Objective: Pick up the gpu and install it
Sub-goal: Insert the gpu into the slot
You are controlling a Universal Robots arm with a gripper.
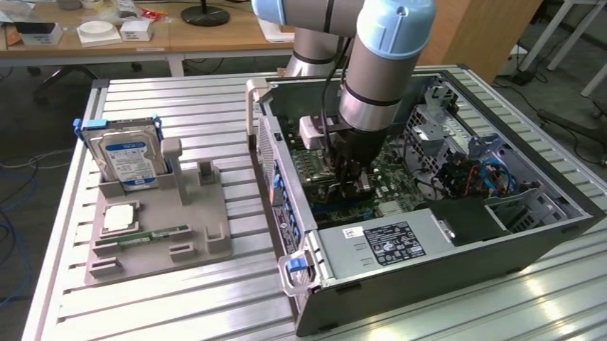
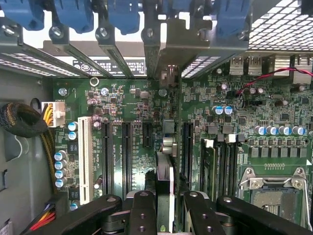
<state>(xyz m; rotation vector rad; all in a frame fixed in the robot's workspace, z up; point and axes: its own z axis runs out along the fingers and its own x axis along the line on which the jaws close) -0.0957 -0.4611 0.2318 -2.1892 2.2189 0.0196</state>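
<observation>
A big table [image 1: 190,298] made of silver metal strips holds an open computer box [image 1: 427,270]. The robot arm [image 1: 379,71] reaches down into the box. Its claw [image 1: 349,181] is low over the green board [image 2: 132,98] inside.

In the wrist view the claw [image 2: 165,208] is clamped on the card [image 2: 165,176]. The card is thin and dark and seen from its edge. It stands upright between the two fingers [image 2: 142,210], over the long black slots on the board.

On the exterior view's left, a grey holder [image 1: 190,227] lies on the table. A silver drive [image 1: 128,160] with a blue and white label stands up in it. A small square chip [image 1: 121,217] and a slim green stick [image 1: 142,236] lie flat there.

Behind the table is a wooden desk [image 1: 209,35] with white boxes [image 1: 99,32] and a round black stand [image 1: 206,14]. Blue cables [image 1: 14,213] lie on the floor.
</observation>
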